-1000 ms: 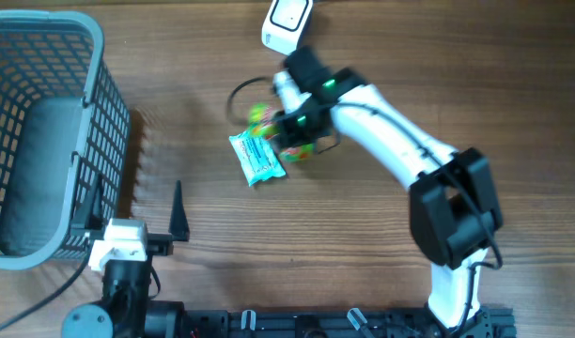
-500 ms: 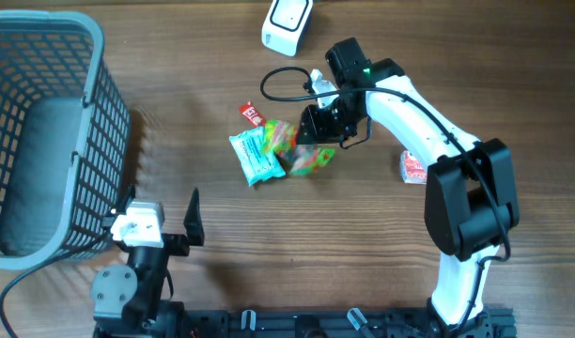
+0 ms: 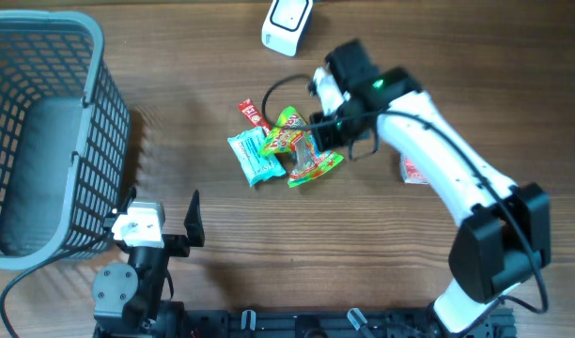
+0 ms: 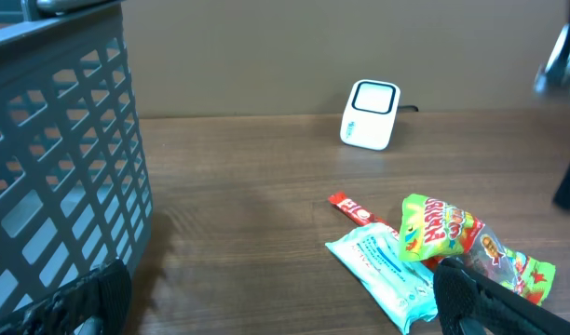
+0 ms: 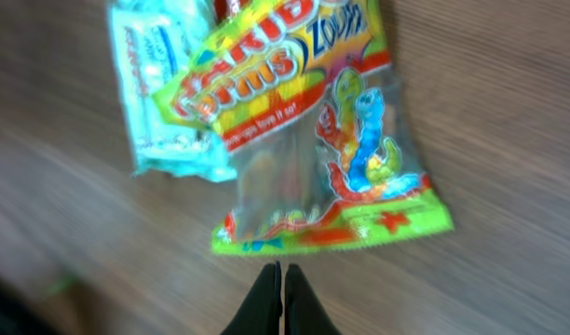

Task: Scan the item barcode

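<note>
Grasping the gummy bag (image 5: 313, 140) comes first — we judge our right fingers (image 5: 268, 302) should spread, straddle its near edge and pinch before lifting it toward the scanner (image 3: 287, 23). They are clenched just off that edge, holding nothing; the bag lies flat on the counter (image 3: 363, 244), overlapping a blue packet (image 3: 255, 158). Our left fingers (image 3: 192, 221) gape wide — empty.
</note>
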Motion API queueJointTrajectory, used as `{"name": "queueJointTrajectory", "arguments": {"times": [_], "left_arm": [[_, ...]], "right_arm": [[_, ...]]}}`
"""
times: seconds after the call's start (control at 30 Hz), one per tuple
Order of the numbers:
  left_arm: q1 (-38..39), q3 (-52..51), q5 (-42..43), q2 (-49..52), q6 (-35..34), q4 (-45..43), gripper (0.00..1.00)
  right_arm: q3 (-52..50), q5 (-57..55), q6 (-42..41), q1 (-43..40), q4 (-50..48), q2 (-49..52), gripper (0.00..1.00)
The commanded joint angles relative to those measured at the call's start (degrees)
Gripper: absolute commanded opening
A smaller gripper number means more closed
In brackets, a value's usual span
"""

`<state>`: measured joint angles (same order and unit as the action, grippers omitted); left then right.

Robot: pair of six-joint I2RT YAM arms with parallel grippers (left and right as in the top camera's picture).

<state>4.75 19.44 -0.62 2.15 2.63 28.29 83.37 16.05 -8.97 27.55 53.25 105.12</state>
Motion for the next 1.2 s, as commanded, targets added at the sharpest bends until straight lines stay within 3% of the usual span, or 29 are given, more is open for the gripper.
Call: {"name": "queueJointTrajectory", "arguments": {"times": [0.0,0.17,0.4,0.5,0.67,0.77,0.97,1.0,1.07,1.17], "left_arm": [[-0.09,-0.39,-0.5,-0.26,-0.57,-0.26,1.0],[-0.09,-0.39,-0.48,-0.26,-0.57,-0.02,1.0],[-0.09,-0.39,-0.52,-0.26,-0.55,1.79,1.0],[-0.09,-0.39,-0.5,-0.26,-0.55,1.84,1.0],[-0.09,-0.39,-0.52,-0.26,-0.55,1.97,1.0],[-0.09,-0.39,-0.52,-0.26,-0.55,2.4,1.0],[-0.09,-0.39,-0.52,-0.26,-0.55,2.43,1.0],[-0.09,-0.39,-0.52,-0.26,-0.55,2.43,1.0],[-0.09,-0.39,-0.5,-0.26,-0.55,2.43,1.0],[-0.09,-0.39,-0.5,-0.26,-0.57,2.43,1.0]], "right_arm": [[-9.79,-1.2,-5.05,2.8,-8.0,1.4,0.04],[-15.67,-0.63,-6.05,5.2,-16.68,4.31,0.05],[-8.09,-0.61,-4.74,5.22,-8.9,-0.52,0.05],[-7.93,-0.63,-5.03,5.29,-10.86,-1.75,0.05],[-9.99,-0.61,-9.29,6.58,-16.85,8.46,0.05],[-9.79,1.73,-12.28,6.49,-14.71,13.97,0.05],[-5.09,3.23,-7.41,6.6,-4.44,6.95,0.05],[-3.85,2.97,-6.8,6.6,-3.21,5.01,0.08],[-1.95,2.14,-5.01,6.69,-2.71,-0.02,0.96],[-2.45,-15.58,-2.73,9.42,-1.49,-2.08,1.0]]}}
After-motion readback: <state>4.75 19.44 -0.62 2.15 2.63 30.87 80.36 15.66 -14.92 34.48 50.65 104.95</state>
